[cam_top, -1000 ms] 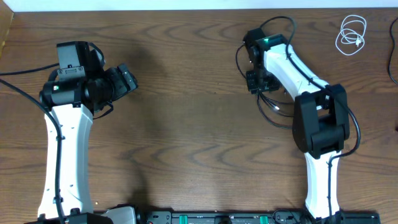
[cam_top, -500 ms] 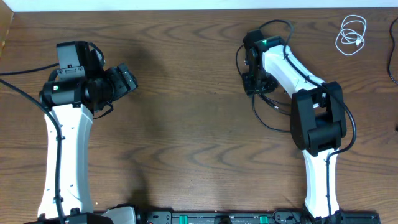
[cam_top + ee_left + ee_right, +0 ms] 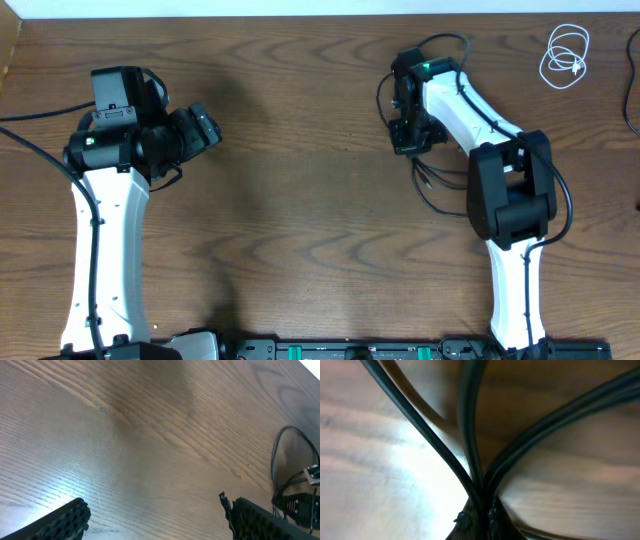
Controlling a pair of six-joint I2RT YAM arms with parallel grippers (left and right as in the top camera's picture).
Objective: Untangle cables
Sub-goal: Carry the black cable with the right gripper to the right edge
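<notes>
While the left jaws hang wide open and empty at nine o'clock, the right jaws pinch a bunch of black cable (image 3: pixel 470 425) strands at two o'clock on the surface (image 3: pixel 300 200). The white cable (image 3: pixel 565 55) lies coiled well apart at two o'clock. The grasp looks made; next comes a slow pull to open the loops.

**Inspector A:** Your left arm (image 3: pixel 100 230) runs from the near edge toward the far side, with the wrist bent to the right.

**Inspector B:** Noted. Your left gripper (image 3: pixel 160 517) points right, its jaws spread wide.

**Inspector A:** Your right arm (image 3: pixel 460 105) rises from the near right, folds at the elbow and reaches far and left, with the wrist pitched down.

**Inspector B:** Your right gripper (image 3: pixel 480 515) is pinched fully together, its fingertips clamped on strands of the black cable (image 3: pixel 469 425).
</notes>
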